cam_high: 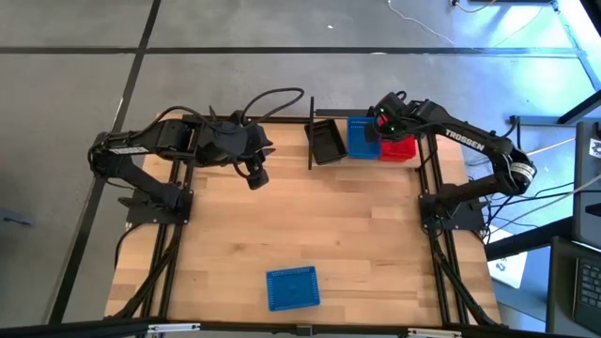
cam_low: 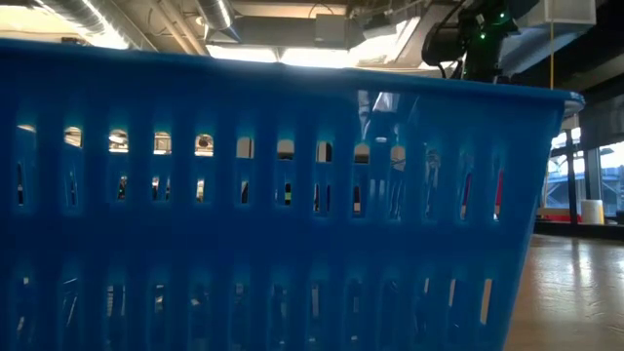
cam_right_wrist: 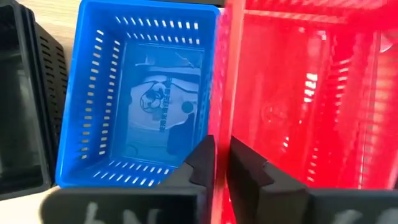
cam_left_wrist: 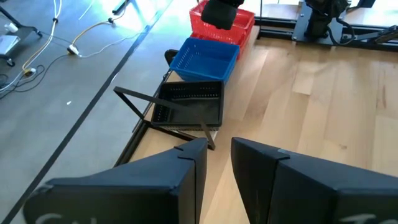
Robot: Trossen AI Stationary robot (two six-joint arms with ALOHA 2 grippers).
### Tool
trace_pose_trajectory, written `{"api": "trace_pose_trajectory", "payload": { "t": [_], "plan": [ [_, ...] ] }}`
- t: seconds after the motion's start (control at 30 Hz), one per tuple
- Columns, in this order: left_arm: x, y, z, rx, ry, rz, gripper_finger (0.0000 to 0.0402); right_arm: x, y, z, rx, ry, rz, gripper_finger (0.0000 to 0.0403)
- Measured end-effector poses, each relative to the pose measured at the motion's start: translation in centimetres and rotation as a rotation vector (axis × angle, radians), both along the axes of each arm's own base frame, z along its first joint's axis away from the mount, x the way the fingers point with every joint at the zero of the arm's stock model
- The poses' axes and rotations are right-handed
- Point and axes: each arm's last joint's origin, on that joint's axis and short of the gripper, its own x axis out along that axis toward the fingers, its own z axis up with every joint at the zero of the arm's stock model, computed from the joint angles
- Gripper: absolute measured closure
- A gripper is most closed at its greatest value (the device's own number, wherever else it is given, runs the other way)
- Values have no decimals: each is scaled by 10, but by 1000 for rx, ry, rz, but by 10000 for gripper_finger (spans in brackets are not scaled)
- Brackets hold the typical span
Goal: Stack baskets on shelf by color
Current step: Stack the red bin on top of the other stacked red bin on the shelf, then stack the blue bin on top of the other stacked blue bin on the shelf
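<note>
— Red plastic at the right gripper (cam_right_wrist: 222, 146): it sits at the left wall of the red basket (cam_right_wrist: 311, 93), right over that wall's rim.

— Is it clamped on it?

— We cannot tell whether it grips the wall or is clear of it.

— What lies beside the red one?

— Just beside it we see a blue basket (cam_right_wrist: 143, 93), their walls about touching, and then a black basket (cam_right_wrist: 18, 106) on the blue one's far side. All three stand in a row on the shelf (cam_left_wrist: 134, 99) at the back edge of the bench (cam_high: 310, 216).

— And the left gripper (cam_left_wrist: 217, 146)?

— It hangs over the bench's back left part, well apart from the shelf, with its fingers parted and nothing between them.

— Anything else?

— We see a lone blue basket (cam_high: 292, 286) on the bench near the front edge, well apart from both arms. It fills nearly all of the low view.
</note>
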Motion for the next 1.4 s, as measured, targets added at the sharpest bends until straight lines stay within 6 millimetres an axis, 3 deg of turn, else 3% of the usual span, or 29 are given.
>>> {"api": "trace_pose_trajectory", "payload": {
  "t": [0.27, 0.47, 0.6, 0.77, 0.97, 1.07, 1.27, 1.4],
  "plan": [
    [0, 0, 0, 1, 4, 0, 336, 0, 0, 2, -5, 0, 8, 324],
    [0, 0, -1, -18, -3, 13, 336, 2, 0, 26, -66, -32, 36, 321],
    [-5, 0, -6, -97, 21, 70, 336, 4, 16, 54, -157, -68, 187, 320],
    [-9, -3, -18, -255, 113, 22, 336, 1, 55, 90, -281, -124, 510, 320],
    [-3, -17, -41, -445, 217, -179, 336, -8, 101, 113, -310, -276, 882, 320],
    [5, -29, -61, -493, 252, -264, 336, -12, 117, 118, -322, -316, 1026, 320],
    [26, -59, -116, -451, 208, -489, 336, -13, 138, 121, -356, -333, 1251, 320],
    [32, -74, -148, -500, 135, -523, 336, -13, 144, 121, -363, -334, 1311, 320]
  ]
}}
